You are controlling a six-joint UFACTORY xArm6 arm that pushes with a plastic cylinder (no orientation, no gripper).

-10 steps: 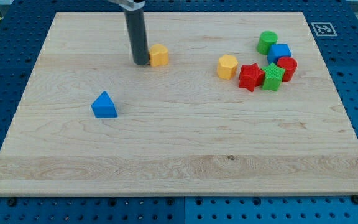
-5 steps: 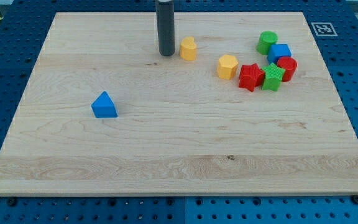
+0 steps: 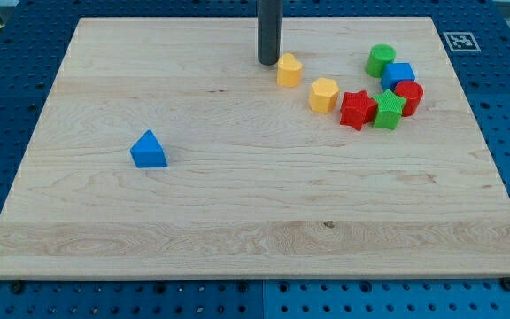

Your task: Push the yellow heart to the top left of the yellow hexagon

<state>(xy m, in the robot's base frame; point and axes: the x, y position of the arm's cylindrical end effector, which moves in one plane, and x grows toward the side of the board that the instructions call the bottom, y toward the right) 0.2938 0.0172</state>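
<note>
Yellow heart sits up-left of yellow hexagon, my tip beside it; no jaws

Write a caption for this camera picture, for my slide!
My tip sits just left of the yellow heart, up-left of the yellow hexagon on the wooden board.

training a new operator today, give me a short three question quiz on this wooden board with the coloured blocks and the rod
1. True or false: my tip sits at the view's left of the yellow heart block.
2. Which block lies farthest from the others? A) blue triangular block B) green star block C) red star block
3. Fill in: the yellow heart block lies to the view's upper ____ of the yellow hexagon block.

Key: 1 true; 2 A; 3 left
</note>
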